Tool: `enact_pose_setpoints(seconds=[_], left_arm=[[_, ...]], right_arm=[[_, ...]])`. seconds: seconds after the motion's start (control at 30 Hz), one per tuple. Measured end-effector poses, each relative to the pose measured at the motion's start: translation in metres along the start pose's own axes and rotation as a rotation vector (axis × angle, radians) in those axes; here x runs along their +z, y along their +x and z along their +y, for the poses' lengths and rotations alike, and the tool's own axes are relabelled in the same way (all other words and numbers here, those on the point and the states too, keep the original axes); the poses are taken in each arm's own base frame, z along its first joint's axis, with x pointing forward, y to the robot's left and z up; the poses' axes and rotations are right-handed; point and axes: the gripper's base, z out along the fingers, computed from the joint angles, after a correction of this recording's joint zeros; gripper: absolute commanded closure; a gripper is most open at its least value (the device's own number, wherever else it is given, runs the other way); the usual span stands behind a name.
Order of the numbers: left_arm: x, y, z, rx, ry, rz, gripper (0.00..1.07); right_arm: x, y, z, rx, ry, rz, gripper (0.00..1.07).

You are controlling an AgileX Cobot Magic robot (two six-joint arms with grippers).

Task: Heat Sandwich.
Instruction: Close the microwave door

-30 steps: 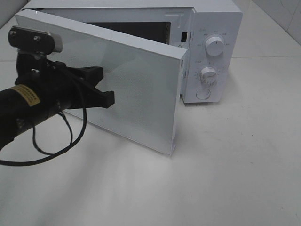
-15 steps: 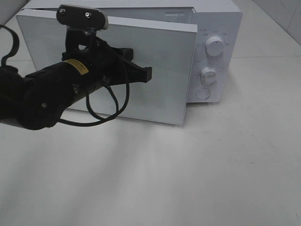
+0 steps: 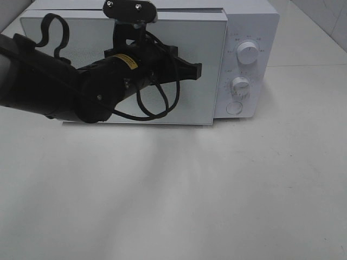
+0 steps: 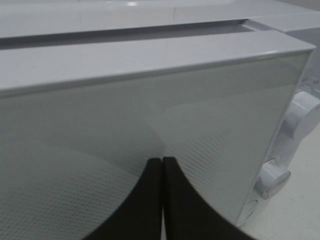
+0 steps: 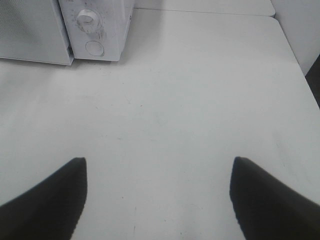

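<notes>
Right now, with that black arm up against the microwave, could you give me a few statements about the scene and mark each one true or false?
1. The microwave door stands wide open. False: it is almost shut, with only a narrow gap along its top.
2. The left gripper is shut, with its tips at the front of the door. True.
3. The right gripper holds the sandwich. False: it is open and empty above the table, and no sandwich shows in any view.
4. Two round knobs sit one above the other beside the door. True.
</notes>
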Motion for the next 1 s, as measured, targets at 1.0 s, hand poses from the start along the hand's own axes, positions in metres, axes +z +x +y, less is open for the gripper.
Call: enact_pose_setpoints(seconds=[1.0], left_arm=[[0.039,0.004,-0.010,0.025,0.016,0.127,1.07]], right_arm=[[0.000,0.000,0.000,0.000,0.000,0.000,0.31]])
